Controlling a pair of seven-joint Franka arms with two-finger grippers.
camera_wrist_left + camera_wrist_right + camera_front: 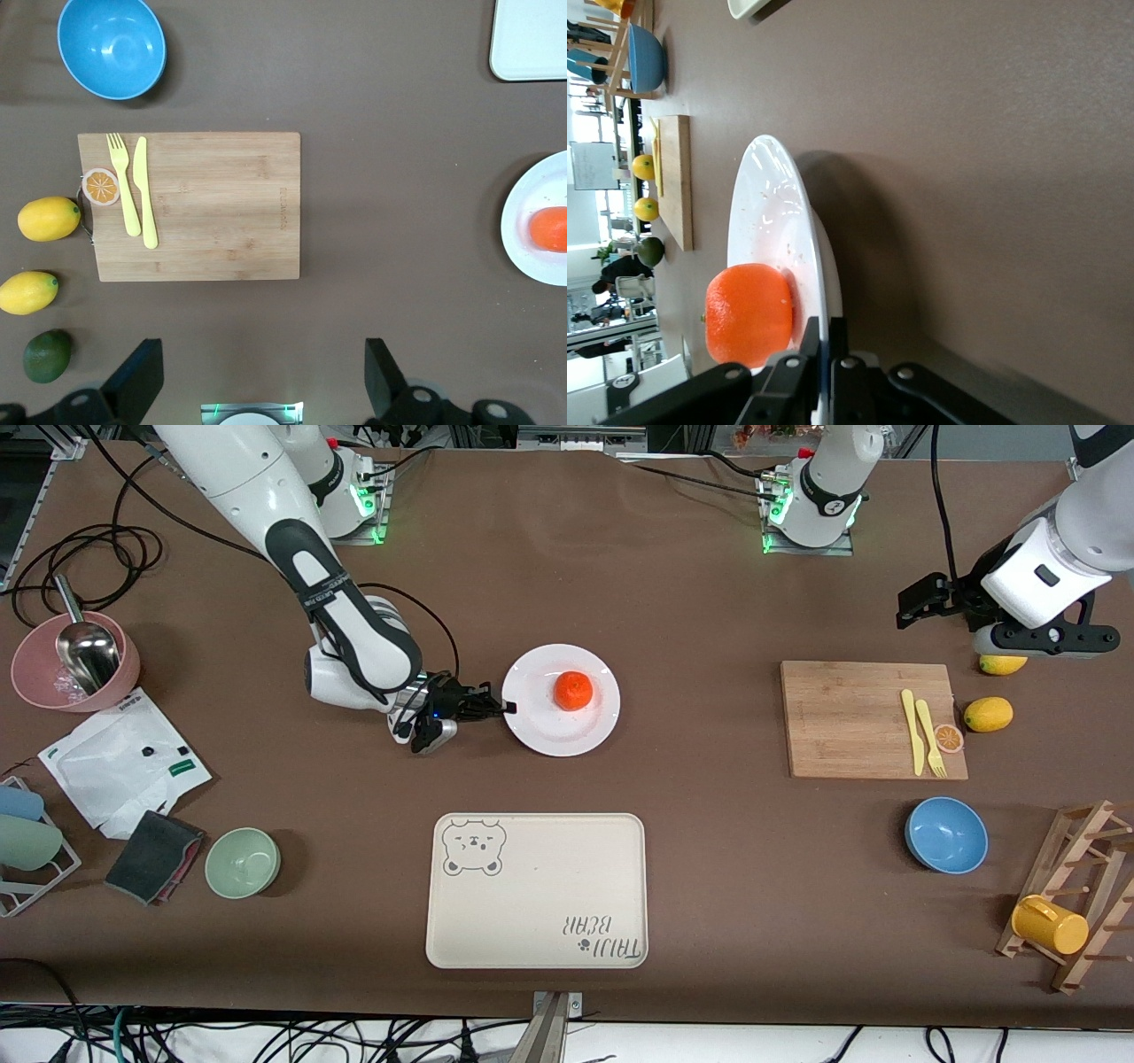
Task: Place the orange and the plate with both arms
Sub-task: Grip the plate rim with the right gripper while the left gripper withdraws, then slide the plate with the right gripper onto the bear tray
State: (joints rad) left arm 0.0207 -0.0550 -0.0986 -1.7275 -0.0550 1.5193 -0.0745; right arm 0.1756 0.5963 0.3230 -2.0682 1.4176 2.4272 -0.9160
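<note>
The white plate [561,731] lies at mid-table with the orange [573,690] resting on it. My right gripper [507,708] is shut on the plate's rim at the edge toward the right arm's end; in the right wrist view its fingers [811,336] pinch the rim of the plate [771,221] beside the orange [749,314]. My left gripper [912,602] hangs open and empty over the table at the left arm's end, above the cutting board's far corner. The left wrist view shows the plate [532,221] and orange [551,228] at its edge, with open fingers [133,381] apart.
A beige bear-print tray [537,890] lies nearer the front camera than the plate. A wooden cutting board [850,717] holds a yellow knife, fork and orange slice; lemons [988,714] sit beside it. Blue bowl [946,834], green bowl [243,862], pink bowl [35,682] and mug rack [1076,895] stand around.
</note>
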